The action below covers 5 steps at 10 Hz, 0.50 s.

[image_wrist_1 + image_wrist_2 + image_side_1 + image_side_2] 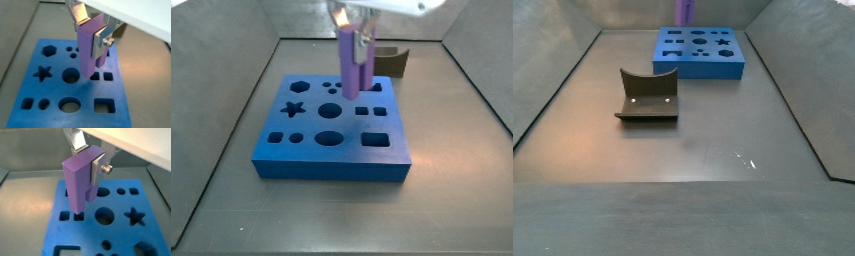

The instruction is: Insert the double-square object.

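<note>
My gripper (91,31) is shut on the upper part of the double-square object (90,52), a long light-purple peg that hangs upright. The gripper also shows in another wrist view (90,159) and at the top of a side view (354,20). The peg (78,178) stands over the blue block (57,91), its lower end still above and not lined up with the pair of small square holes (107,76). The tip has not entered. In both side views the peg (350,62) (684,11) is over the block (311,125) (700,67).
The blue block has several other holes, among them a star (43,73), rounds and a large square (103,105). A dark grey curved block (648,97) stands on the floor away from the blue block, also visible in a side view (393,63). Grey walls (553,70) enclose the floor.
</note>
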### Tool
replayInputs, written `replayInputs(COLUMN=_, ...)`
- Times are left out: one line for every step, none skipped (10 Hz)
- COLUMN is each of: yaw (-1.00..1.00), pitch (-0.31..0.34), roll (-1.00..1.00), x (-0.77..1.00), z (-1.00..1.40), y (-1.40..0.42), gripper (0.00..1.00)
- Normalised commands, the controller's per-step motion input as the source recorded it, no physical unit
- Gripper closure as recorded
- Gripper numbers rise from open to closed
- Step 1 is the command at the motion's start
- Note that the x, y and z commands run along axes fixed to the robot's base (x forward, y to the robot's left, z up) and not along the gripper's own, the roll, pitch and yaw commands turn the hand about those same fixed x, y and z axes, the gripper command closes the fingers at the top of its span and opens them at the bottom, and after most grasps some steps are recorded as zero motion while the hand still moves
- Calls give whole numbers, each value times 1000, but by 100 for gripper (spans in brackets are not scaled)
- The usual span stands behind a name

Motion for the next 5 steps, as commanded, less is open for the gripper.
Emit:
replayInputs(yaw=-737, pitch=0, roll=-64, x=500, z=-403, y=97, gripper=100)
replayInputs(yaw=-860, pitch=0, roll=0, x=377, z=-537, y=134, gripper=100)
replayInputs(yaw=-909, pitch=0, roll=0, x=317, z=-551, y=97, gripper=100)
replayInputs(yaw=-1000, pitch=0, roll=0, x=174, z=-523, y=54, gripper=100)
replayInputs(yaw=-1000, pitch=0, roll=-37, x=89, z=-289, y=0, gripper=100)
